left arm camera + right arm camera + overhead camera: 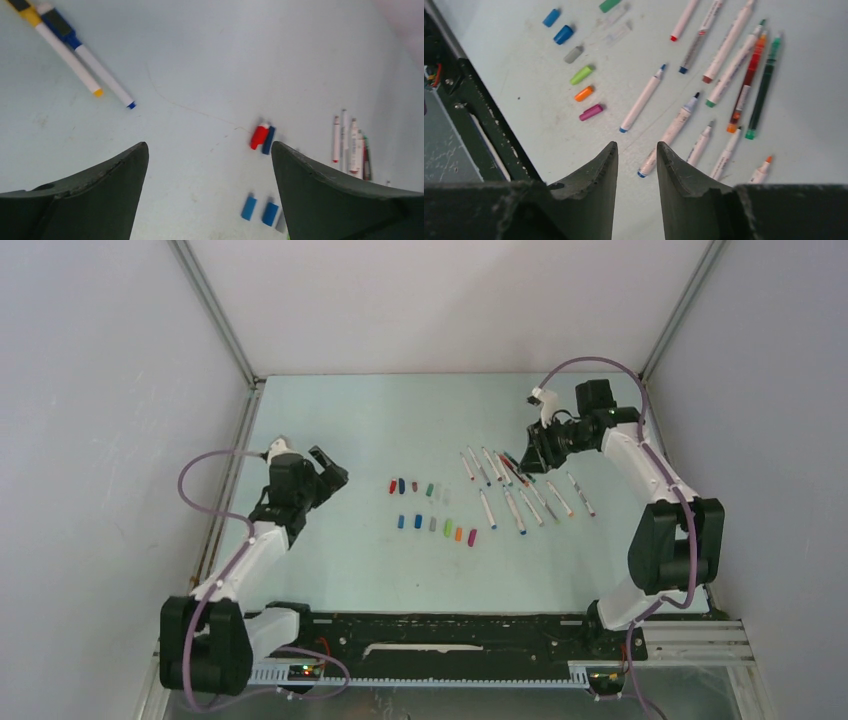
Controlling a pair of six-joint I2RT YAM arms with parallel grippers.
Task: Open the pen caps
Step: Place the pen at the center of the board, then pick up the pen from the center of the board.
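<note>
Pen caps [582,74] lie loose in two rows mid-table [360,420], with the pens [642,98] fanned just to the right. Light, hard, slick plastic that likely rolls, so pinch across mid-barrel. Right gripper [636,146] hovers over the pens, jaws narrowly parted, empty. Left gripper [209,146] gapes wide, empty, left of the caps. Walls well apart.

About twelve pens [487,508] lie right. Two more pens [105,75] show in the left wrist view. Caps [417,521]: roughly eleven.
</note>
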